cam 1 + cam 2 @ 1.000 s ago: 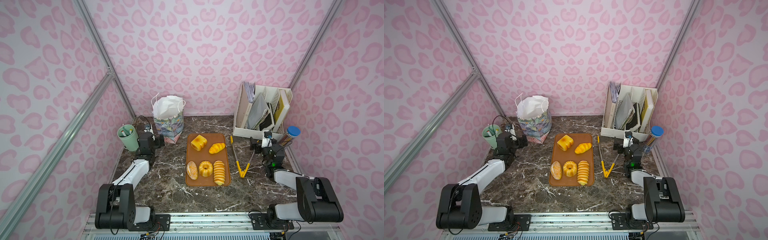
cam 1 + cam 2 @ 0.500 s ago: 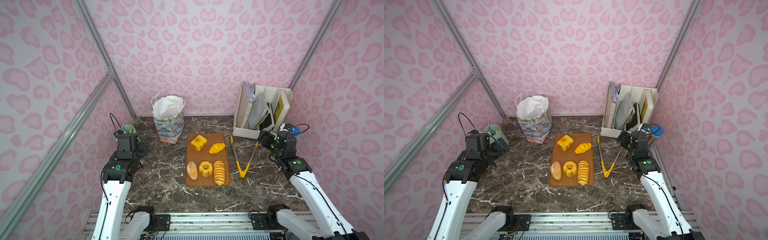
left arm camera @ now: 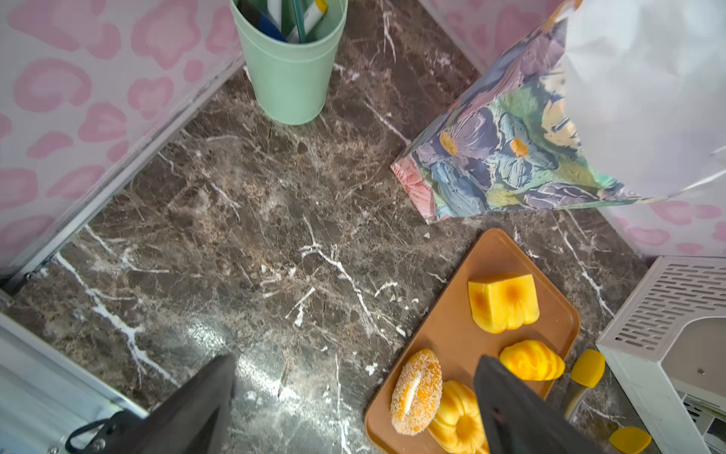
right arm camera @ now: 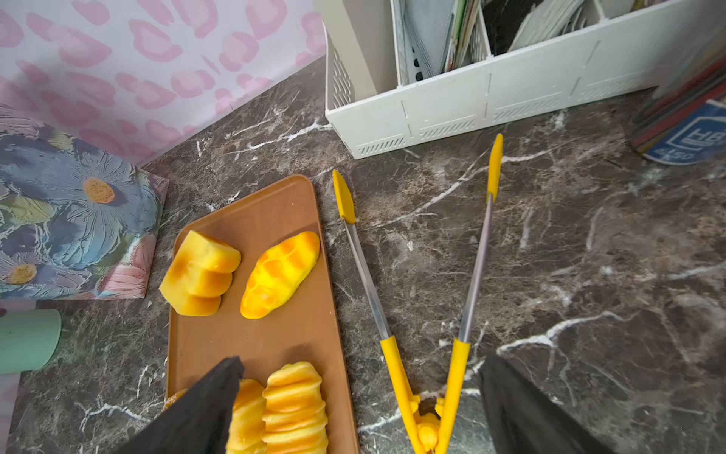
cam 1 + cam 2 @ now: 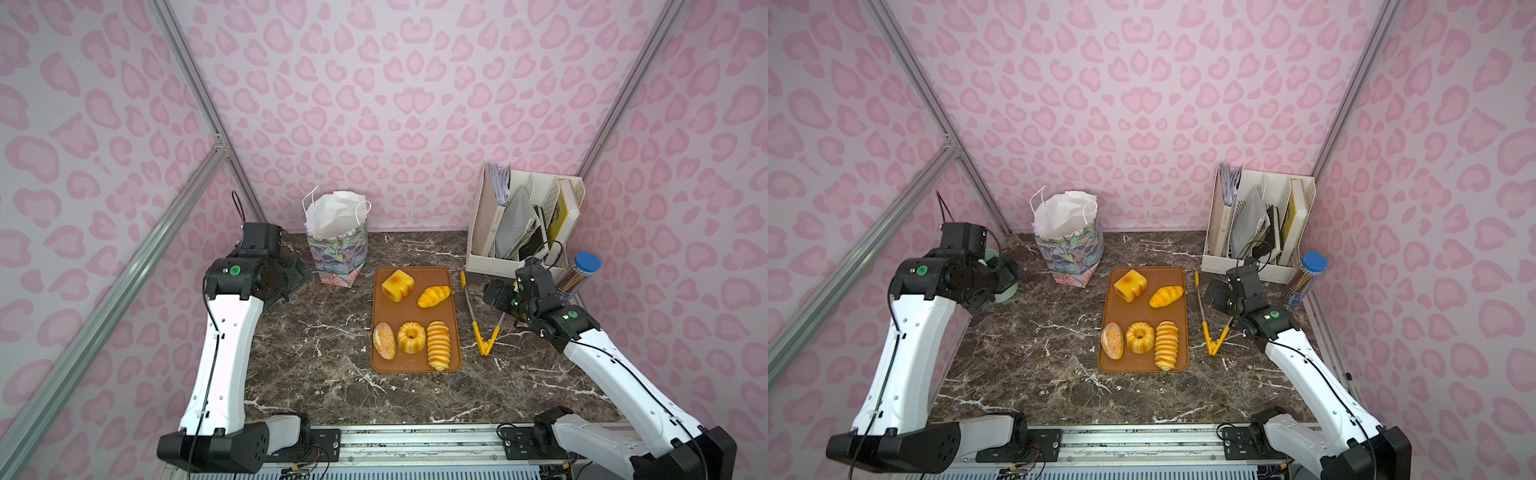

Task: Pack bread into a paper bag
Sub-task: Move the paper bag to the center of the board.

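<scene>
Five golden bread pieces lie on a brown tray [image 5: 409, 309]: square loaf [image 5: 397, 284], croissant [image 5: 433, 296], sprinkle bun [image 5: 384, 340], ring bun [image 5: 411, 337] and spiral roll [image 5: 438, 345]. The floral paper bag [image 5: 336, 245] stands upright behind the tray's left corner, its white mouth open. My left gripper [image 5: 297, 270] hovers just left of the bag, open and empty; its wrist view shows marble, the tray's corner and the sprinkle and ring buns between the jaws [image 3: 355, 365]. My right gripper [image 5: 496, 293] hangs open and empty right of the tray, over the tongs; its jaws [image 4: 361, 359] straddle the tongs' hinge end.
Yellow tongs [image 5: 478, 328] lie spread on the marble right of the tray. A white file organizer [image 5: 523, 224] fills the back right corner, with a blue-capped pencil tube [image 5: 582, 274] beside it. A mint-green cup [image 3: 290, 67] stands at the left wall behind my left arm.
Both arms have unfolded from a low pose on the table and now stand raised. Both grippers have stayed open. Bread, bag and tongs have not moved.
</scene>
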Available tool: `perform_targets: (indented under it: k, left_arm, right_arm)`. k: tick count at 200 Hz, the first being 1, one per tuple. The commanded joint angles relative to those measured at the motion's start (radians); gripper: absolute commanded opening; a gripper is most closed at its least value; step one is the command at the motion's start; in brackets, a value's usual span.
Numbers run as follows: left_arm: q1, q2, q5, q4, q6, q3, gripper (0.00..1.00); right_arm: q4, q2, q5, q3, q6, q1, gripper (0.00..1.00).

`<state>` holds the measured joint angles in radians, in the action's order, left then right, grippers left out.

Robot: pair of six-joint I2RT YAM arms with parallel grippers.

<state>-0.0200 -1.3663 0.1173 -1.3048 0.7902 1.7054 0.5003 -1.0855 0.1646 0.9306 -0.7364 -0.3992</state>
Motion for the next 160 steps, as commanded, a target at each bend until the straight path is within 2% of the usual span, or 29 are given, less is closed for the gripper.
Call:
perform_targets:
  k: [1,22,47,87,160]
  left_arm:
    - [-0.003,-0.084,-0.08,-0.113,0.067,0.072,0.99]
    - [-0.009,-0.149,-0.137,-0.077,0.146,0.112,0.98]
    - [-0.049,-0.234,-0.075,-0.07,0.221,0.229,0.98]
    - [-0.072,-0.399,-0.091,-0.055,0.299,0.447,0.95]
    - [-0.072,-0.643,-0.117,-0.002,0.433,0.597,0.92]
  right_arm:
    - [-0.006,-0.033,0.006,0.015,-0.009,-0.014,0.99]
    - [-0.006,-0.061,0.01,0.023,-0.003,-0.042,0.99]
    - [-0.033,-0.079,0.003,0.022,-0.005,-0.067,0.99]
    - [-0.039,-0.122,-0.008,0.027,0.005,-0.088,0.99]
    - [-0.021,-0.132,-0.012,0.037,0.025,-0.097,0.99]
